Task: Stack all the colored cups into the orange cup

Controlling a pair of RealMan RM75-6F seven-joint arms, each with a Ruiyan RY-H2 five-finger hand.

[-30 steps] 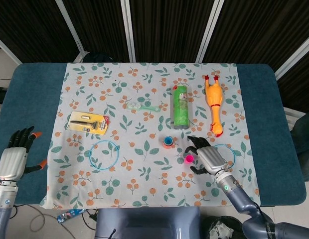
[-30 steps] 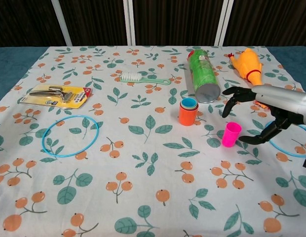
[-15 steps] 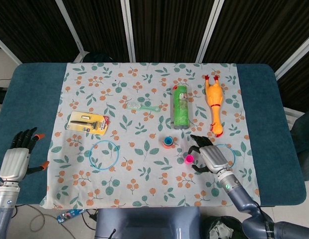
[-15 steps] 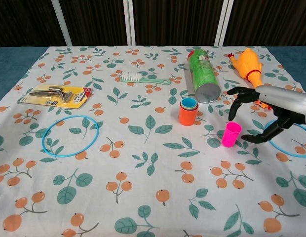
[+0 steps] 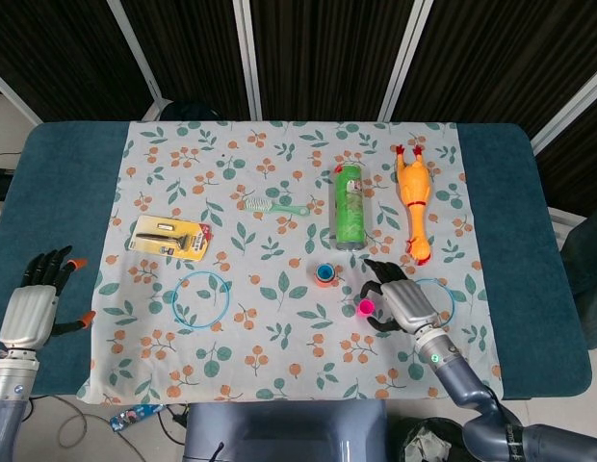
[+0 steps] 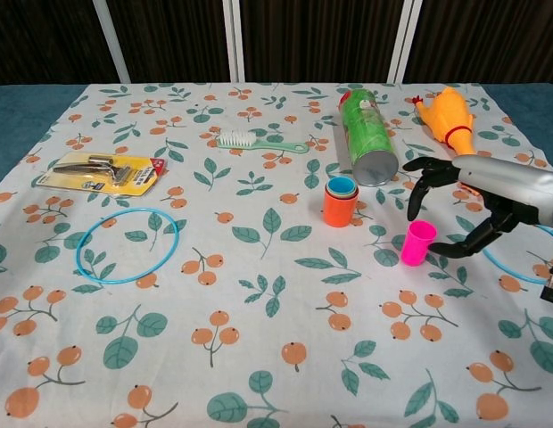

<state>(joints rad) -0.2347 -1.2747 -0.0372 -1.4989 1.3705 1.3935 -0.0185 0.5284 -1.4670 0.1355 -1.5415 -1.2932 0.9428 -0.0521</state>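
Note:
The orange cup (image 6: 340, 207) stands upright mid-table with a green and a blue cup nested inside it; the head view shows the orange cup (image 5: 324, 275) too. A pink cup (image 6: 417, 242) stands upright to its right, also seen as the pink cup (image 5: 365, 308) from above. My right hand (image 6: 477, 201) is open just right of the pink cup, fingers curved around it with a small gap, not touching. In the head view the right hand (image 5: 402, 300) sits beside the cup. My left hand (image 5: 31, 308) rests open off the cloth at the far left.
A green can (image 6: 367, 135) lies behind the orange cup. A rubber chicken (image 6: 446, 119) lies at the back right. A blue ring (image 6: 125, 245), a packaged tool (image 6: 105, 170) and a green brush (image 6: 259, 142) lie to the left. Another blue ring (image 5: 439, 300) lies under my right hand.
My right hand drew back slightly to the right, then moved in again toward the pink cup. The cups have not moved.

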